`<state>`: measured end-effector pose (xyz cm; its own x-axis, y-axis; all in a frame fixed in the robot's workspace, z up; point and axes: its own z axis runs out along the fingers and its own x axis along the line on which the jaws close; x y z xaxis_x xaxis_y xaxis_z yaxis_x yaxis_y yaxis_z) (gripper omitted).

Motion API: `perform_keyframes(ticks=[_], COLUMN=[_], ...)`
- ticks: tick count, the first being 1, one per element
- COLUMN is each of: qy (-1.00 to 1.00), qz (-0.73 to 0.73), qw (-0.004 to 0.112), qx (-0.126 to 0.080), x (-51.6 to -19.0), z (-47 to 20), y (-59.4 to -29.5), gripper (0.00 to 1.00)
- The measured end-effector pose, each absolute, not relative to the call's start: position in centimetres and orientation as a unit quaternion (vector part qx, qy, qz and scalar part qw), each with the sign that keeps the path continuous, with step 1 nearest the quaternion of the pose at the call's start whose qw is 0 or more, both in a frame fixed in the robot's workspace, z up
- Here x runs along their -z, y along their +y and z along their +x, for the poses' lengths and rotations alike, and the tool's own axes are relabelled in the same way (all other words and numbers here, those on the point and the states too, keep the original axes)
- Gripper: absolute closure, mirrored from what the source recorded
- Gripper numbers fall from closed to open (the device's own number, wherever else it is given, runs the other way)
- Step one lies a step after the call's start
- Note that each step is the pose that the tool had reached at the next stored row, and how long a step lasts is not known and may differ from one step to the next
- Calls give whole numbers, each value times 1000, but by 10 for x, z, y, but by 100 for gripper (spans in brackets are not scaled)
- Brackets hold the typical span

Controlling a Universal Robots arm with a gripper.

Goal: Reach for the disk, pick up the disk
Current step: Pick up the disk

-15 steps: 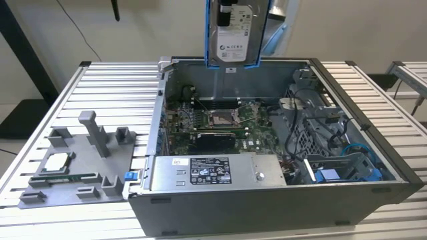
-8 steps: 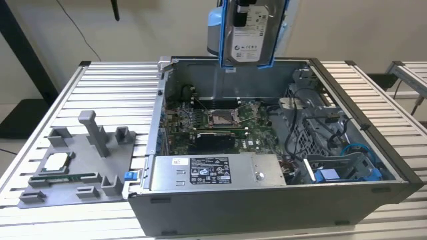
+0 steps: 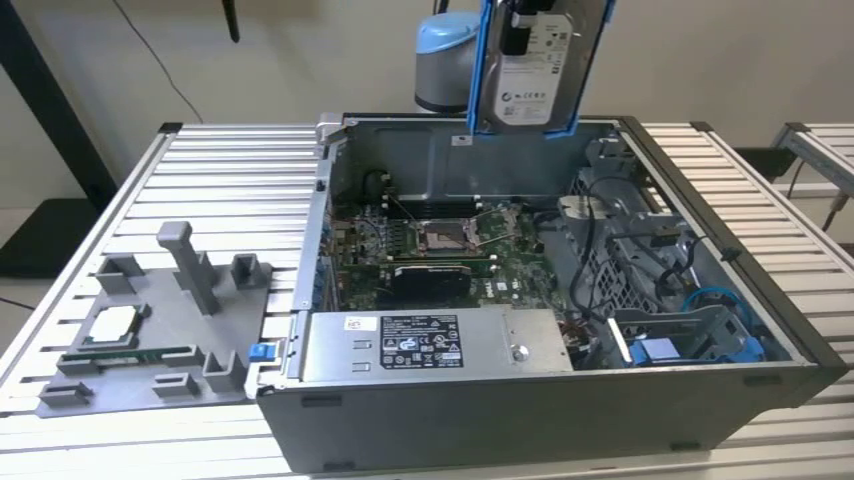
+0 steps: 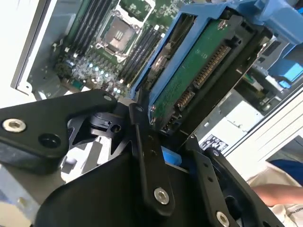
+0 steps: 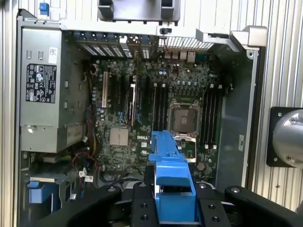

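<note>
Holding the disk (image 3: pixel 534 65) up in the air above the open computer case (image 3: pixel 747 385), label face showing in the exterior view, blue frame around its edges. My gripper (image 4: pixel 165 142) is clamped on the disk; in the second wrist view the black fingers (image 4: pixel 147 156) pinch its lower end, green circuit board and connector side facing the camera. In the first wrist view the blue frame (image 5: pixel 171 175) sticks out between the fingers over the motherboard (image 5: pixel 156 109). So I'd call the pick done, disk well clear of the case. Risks as I judge them: grip sits on one end only, so the disk could swing or slip on the plastic frame and drop onto the motherboard or the processor socket (image 3: pixel 438 237) below. Power-supply box (image 3: pixel 434 345) sits at the near wall, cables (image 3: pixel 627 235) at the exterior view's right could snag if I go low. Grey fixture tray (image 3: pixel 147 340) on the table (image 3: pixel 240 170), well apart.
</note>
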<state>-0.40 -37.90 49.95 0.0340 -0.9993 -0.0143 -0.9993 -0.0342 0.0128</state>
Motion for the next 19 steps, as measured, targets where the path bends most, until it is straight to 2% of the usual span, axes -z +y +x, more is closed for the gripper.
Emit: perform_keyframes(ticks=[19], qy=[695], qz=[-719], qw=[0], qx=[-10], x=[-498], z=[46], y=[-380], gripper=[100])
